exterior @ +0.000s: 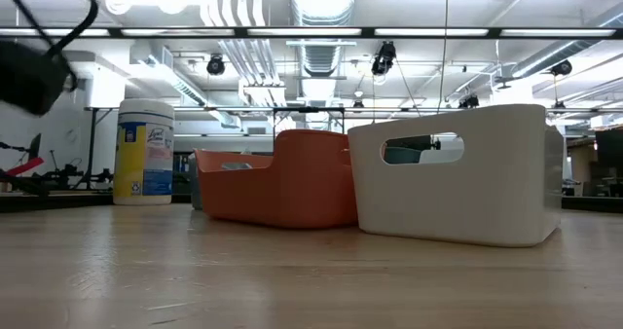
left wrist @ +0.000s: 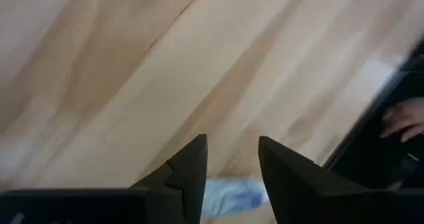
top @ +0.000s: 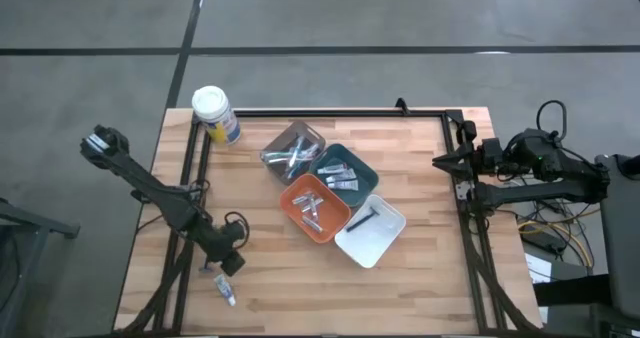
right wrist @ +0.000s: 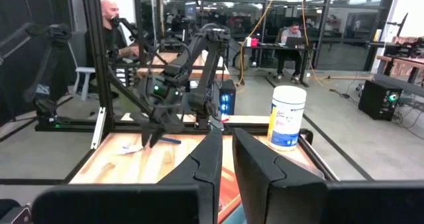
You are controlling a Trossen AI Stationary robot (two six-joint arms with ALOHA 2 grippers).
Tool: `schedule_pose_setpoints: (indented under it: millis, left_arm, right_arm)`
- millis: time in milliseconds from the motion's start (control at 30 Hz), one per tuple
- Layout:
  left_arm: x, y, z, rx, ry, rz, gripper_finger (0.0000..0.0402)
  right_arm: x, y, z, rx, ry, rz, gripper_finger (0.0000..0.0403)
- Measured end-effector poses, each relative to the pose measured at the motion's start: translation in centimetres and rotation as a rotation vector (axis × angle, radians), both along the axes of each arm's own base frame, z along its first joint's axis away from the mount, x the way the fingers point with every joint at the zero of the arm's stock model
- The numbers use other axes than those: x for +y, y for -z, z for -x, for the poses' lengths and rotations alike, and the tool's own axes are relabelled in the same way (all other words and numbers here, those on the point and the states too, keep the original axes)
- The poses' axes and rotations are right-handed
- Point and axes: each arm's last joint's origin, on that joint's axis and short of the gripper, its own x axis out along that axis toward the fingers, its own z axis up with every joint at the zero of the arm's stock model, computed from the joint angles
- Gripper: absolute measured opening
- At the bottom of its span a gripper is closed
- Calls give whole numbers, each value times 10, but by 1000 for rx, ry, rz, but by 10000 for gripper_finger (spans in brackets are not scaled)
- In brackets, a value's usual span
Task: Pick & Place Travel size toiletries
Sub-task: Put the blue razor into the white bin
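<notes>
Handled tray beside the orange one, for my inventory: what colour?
White, clearest in the low view.

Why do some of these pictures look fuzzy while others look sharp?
Left wrist view: the table is streaked with blur, and the small tube between the left gripper fingers is soft. Low view: ceiling lights glare. High view: evenly lit, sharp.

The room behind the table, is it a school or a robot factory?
Probably a robot lab or workshop, not a school. Bare pipes and ducts run under the ceiling, people sit at desks with computers behind glass, and cables trail off the wooden table.
</notes>
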Motion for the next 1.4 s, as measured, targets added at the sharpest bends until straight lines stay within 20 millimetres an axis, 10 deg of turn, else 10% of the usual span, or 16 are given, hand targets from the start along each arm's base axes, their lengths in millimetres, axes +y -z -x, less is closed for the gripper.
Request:
schedule_pose_setpoints:
  millis: [700, 1400]
  left_arm:
    - [23, -24, 32, 343, -61, -195, 115]
    - [23, 30, 34, 445, -159, -134, 115]
  right_arm:
    - [0, 0, 0, 0, 0, 1, 34]
    - [0, 0, 0, 0, 0, 0, 34]
